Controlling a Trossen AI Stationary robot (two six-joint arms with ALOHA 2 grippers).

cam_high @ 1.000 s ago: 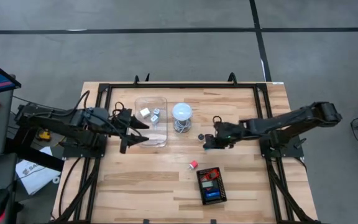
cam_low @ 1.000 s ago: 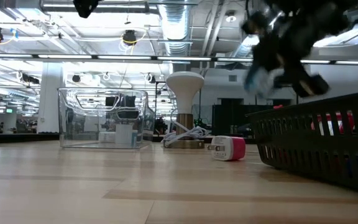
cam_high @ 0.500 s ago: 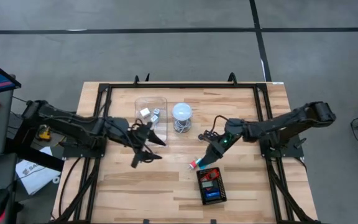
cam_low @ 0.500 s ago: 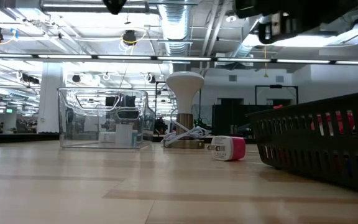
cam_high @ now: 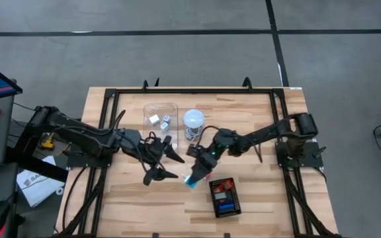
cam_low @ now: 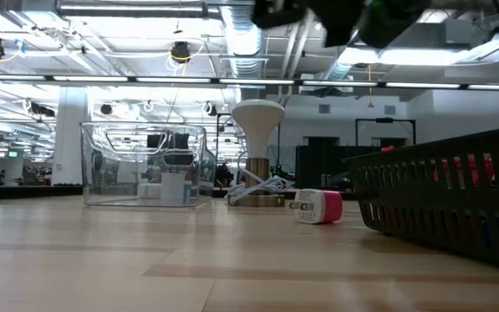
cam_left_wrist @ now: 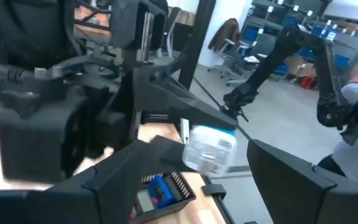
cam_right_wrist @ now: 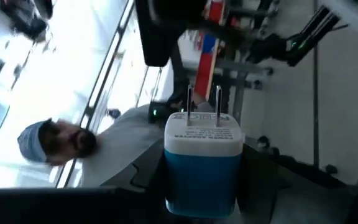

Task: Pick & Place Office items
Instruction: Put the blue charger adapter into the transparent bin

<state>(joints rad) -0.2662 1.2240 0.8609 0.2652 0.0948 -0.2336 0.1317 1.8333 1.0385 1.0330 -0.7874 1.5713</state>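
Observation:
A blue-and-white plug block [cam_right_wrist: 202, 155] with two metal prongs sits in my right gripper [cam_high: 196, 174], which hangs above the table just left of the black tray [cam_high: 233, 208]. The tray holds red and blue office items [cam_high: 224, 196]. My left gripper [cam_high: 162, 166] stands open over the table's middle, facing the right gripper, its fingers spread and touching nothing. In the left wrist view the plug block [cam_left_wrist: 210, 149] shows a little ahead of my left gripper's fingers. A pink-and-white plug block [cam_low: 319, 207] lies on the table by the tray. White blocks [cam_high: 159, 120] lie in the clear box [cam_high: 170, 109]. My right gripper pinches the plug block's blue body [cam_right_wrist: 201, 177] between its two fingers, one on each side. The white end with the prongs [cam_right_wrist: 202, 102] points away from the gripper. The fingers come about level from the table's right, slanting toward the near edge. The block is lifted clear of the table.
A white lamp-like thing [cam_high: 194, 121] with a coiled cord stands beside the clear box at the far middle. A black frame [cam_high: 190, 90] runs along the table's edges. A person [cam_right_wrist: 55, 142] shows in the room beyond the table.
My right gripper has gone toward the table's near and left edges with the blue plug block, tipping up from pointing down to about level. My left gripper has moved toward the table's right and near edges, coming close to the right gripper.

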